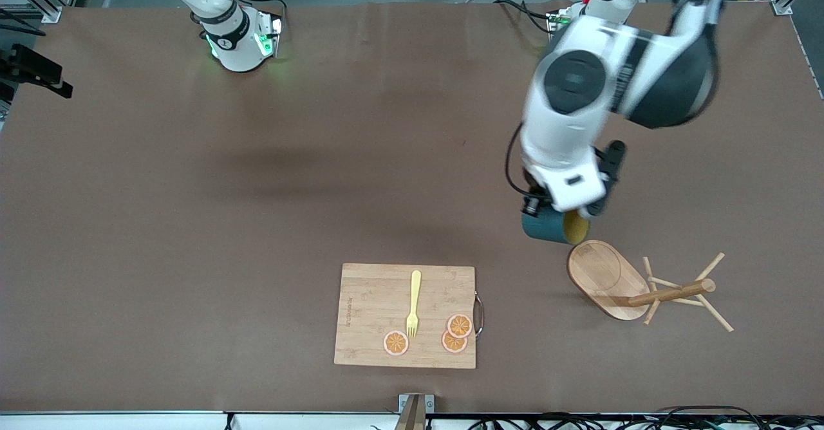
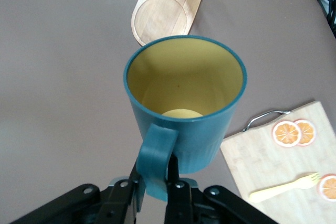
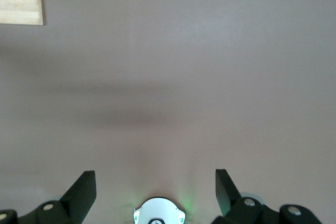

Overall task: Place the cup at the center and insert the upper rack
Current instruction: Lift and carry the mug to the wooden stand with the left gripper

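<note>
The dark teal cup [image 1: 546, 227], mustard-yellow inside, is tipped on its side beside the oval base of the wooden upper rack [image 1: 608, 279]. The rack stands upright on its base, its post and pegs [image 1: 673, 293] toward the left arm's end of the table. My left gripper [image 1: 561, 210] is shut on the cup's loop handle [image 2: 156, 158]. The left wrist view looks into the cup [image 2: 185, 85], with the rack's base [image 2: 165, 9] past its rim. My right gripper [image 3: 156, 182] is open and empty, held high over bare table out beside its arm's base, and is at the far left edge of the front view.
A rectangular wooden cutting board [image 1: 373, 317] lies near the front edge at mid-table, carrying a yellow fork [image 1: 414, 302] and three orange slices [image 1: 458, 325]. It also shows in the left wrist view [image 2: 262, 156]. The brown table [image 1: 257, 224] spreads between the arms.
</note>
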Available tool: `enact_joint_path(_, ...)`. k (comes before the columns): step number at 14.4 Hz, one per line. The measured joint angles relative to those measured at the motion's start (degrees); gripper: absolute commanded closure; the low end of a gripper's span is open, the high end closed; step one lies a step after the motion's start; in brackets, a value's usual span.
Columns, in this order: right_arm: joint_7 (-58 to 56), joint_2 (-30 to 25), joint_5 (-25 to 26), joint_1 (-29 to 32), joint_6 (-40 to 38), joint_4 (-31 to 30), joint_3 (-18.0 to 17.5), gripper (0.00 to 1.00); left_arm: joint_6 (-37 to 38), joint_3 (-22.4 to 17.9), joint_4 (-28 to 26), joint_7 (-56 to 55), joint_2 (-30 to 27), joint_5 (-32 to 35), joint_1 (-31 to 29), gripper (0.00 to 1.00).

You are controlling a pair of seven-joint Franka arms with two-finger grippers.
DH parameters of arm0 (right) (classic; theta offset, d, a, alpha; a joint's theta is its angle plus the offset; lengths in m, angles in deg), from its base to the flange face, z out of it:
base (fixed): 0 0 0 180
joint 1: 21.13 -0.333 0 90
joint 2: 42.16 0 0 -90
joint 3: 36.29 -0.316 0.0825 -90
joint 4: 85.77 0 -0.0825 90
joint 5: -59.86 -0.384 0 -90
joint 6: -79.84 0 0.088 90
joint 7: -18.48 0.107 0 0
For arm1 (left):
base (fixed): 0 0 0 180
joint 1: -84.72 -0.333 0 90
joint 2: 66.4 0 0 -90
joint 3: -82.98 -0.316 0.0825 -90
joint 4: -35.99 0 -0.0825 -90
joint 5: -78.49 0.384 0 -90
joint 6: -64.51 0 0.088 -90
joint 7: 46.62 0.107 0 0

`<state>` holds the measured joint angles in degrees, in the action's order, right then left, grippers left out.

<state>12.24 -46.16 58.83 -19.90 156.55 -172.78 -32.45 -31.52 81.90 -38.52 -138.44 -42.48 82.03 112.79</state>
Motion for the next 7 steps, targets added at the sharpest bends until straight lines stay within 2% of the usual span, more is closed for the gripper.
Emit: enact_joint_path(7, 0.04, -0.01, 0.0, 0.1, 0.38, -0.59, -0.8, 0.0, -1.78, 0.08, 0.87, 10.06, 0.01, -21.91, -16.56, 1.0)
